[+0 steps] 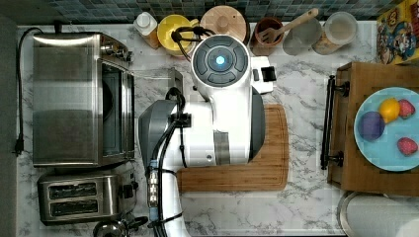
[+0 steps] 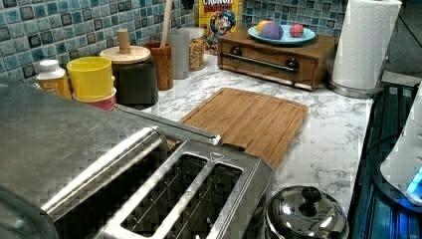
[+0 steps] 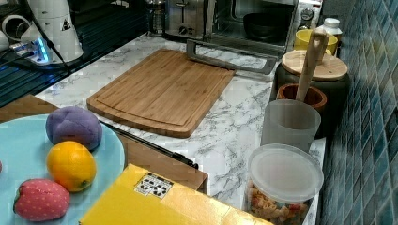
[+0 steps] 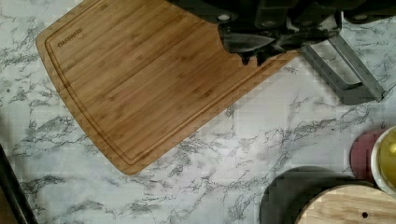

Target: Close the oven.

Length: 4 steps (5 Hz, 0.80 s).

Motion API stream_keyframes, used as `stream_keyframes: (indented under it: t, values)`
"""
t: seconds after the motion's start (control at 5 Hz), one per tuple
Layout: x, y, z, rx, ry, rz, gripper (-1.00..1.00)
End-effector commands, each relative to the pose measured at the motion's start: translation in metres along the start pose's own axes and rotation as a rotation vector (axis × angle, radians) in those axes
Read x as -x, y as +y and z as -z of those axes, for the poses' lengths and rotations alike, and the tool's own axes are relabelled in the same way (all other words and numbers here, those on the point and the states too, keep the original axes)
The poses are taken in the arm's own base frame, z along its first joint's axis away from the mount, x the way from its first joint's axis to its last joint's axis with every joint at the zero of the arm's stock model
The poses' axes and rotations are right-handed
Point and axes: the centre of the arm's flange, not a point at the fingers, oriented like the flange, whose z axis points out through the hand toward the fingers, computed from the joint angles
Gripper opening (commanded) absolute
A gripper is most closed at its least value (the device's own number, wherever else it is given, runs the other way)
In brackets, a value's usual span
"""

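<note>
1. The oven stands at the top view's left on the marble desk, its door folded down flat and its dark cavity open toward the cutting board.
2. In the right view the oven sits at the far end of the desk, and the door's metal bar handle lies just beside the far edge of the bamboo cutting board.
3. A black power cord runs along the oven's outer side at the top view's left.
4. A two-slot steel toaster stands just beside the oven; in the left view it fills the near foreground, with a round steel lid to its right.
5. The white robot arm hangs over the cutting board in the top view.
6. In the wrist view the gripper appears as a dark mass above the board's edge, near the door handle; I cannot tell whether the fingers are open or closed.
7. Along the tiled wall stand a yellow cup, a wood-lidded dark canister, a brown utensil holder and a cereal jar.
8. A wooden box at the left view's far side carries a blue plate of toy fruit.
</note>
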Motion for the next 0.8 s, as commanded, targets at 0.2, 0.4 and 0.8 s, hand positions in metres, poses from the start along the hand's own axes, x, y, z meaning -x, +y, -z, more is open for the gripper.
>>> stream_keyframes:
  t: [0.2, 0.4, 0.8]
  values:
    - [-0.004, -0.006, -0.025, -0.008, -0.008, 0.064, -1.00]
    - [0.005, 0.007, -0.068, -0.077, -0.028, 0.230, -1.00]
    - [-0.007, 0.061, -0.146, -0.309, -0.105, 0.435, -1.00]
